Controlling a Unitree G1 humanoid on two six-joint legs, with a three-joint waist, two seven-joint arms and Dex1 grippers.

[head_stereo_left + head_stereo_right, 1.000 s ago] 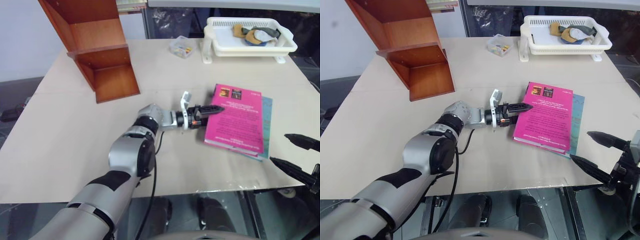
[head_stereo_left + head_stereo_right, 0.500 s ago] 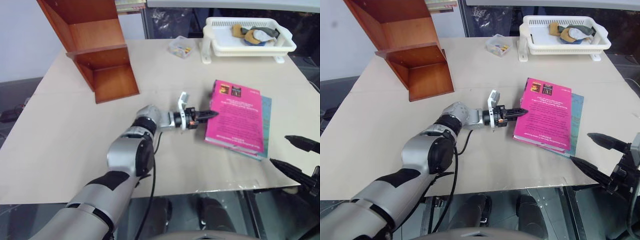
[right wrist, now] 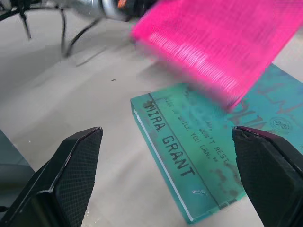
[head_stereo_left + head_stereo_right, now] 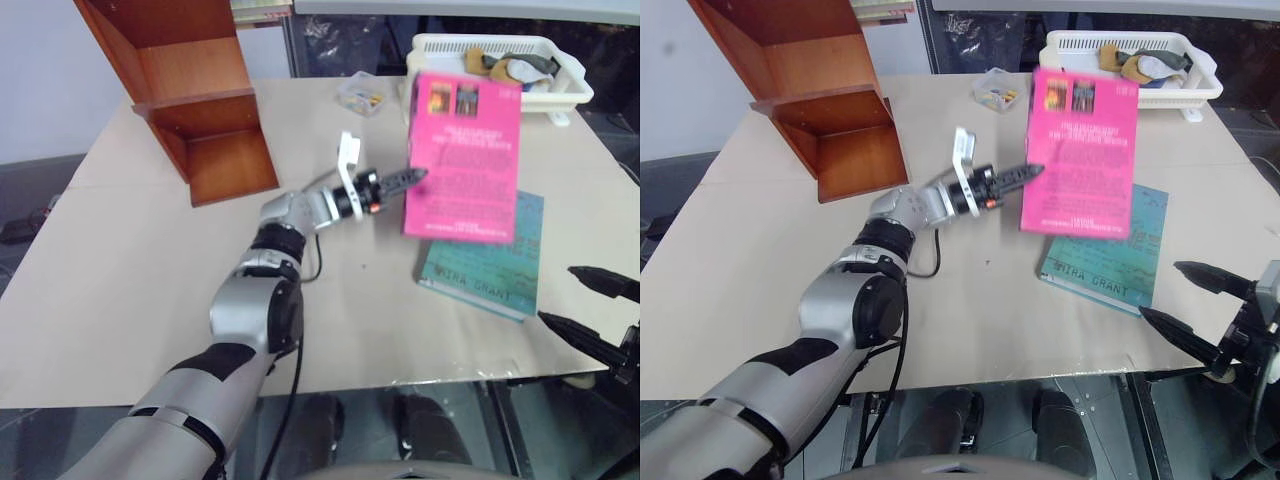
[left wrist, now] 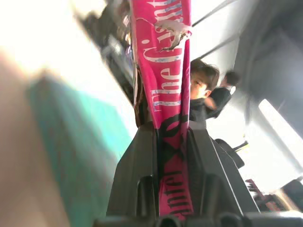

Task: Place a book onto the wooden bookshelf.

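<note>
Pink paperback book (image 4: pixel 462 155): clamped by the spine edge between the fingers of the left gripper (image 4: pixel 400 181) and held clear of the table, back cover facing the head camera. From table centre it hangs at about 2 o'clock, above the teal book (image 4: pixel 487 268), which lies flat on the table. In the left wrist view the fingers (image 5: pixel 137 175) pinch the pink spine on both faces.

Handling, as a judgement: the book is light and thin, so it will flex and may swing or pivot on a one-edge grip. The glossy cover may slip. Gripping at the spine, the stiffest part, is sound.

The wooden bookshelf (image 4: pixel 190 95) stands at about 10 o'clock, well apart from the book. The right gripper (image 4: pixel 590 310) is at about 4 o'clock, fingers spread, holding nothing.

Surface: a beige table (image 4: pixel 150 290), flat and matte. A white basket (image 4: pixel 500 75) sits at 1 o'clock, a small clear box (image 4: pixel 362 93) at 12 o'clock.
</note>
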